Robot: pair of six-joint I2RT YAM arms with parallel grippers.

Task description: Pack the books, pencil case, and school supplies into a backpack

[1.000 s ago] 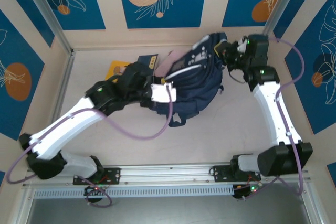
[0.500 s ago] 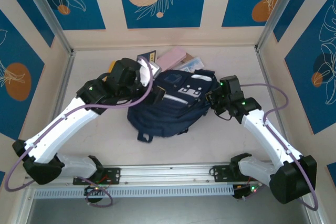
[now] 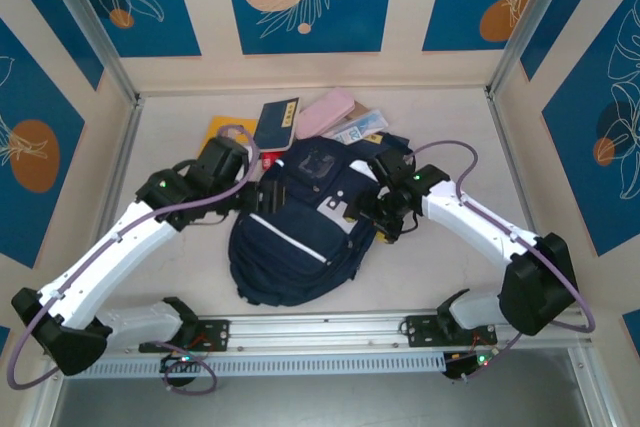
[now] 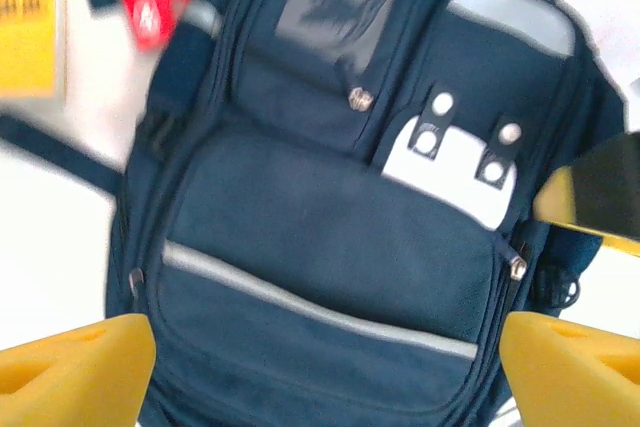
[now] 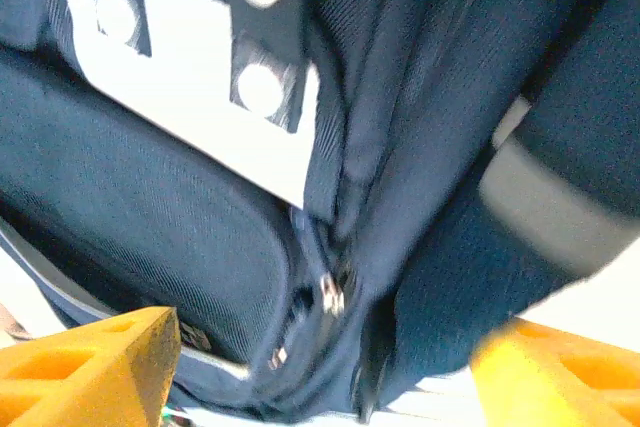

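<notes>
Backpack (image 3: 300, 222): I see it flat on the surface (image 3: 420, 282).
Left hand (image 4: 325, 367): open wide, at its 10 o'clock.
Right hand (image 5: 325, 367): open wide, at its 3 o'clock.

Top camera looks down; wrist cameras closely face backpack (image 3: 300, 232).

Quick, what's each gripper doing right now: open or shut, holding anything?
Left gripper: open, empty, above the backpack.
Right gripper: open, empty, close to the backpack.
</notes>
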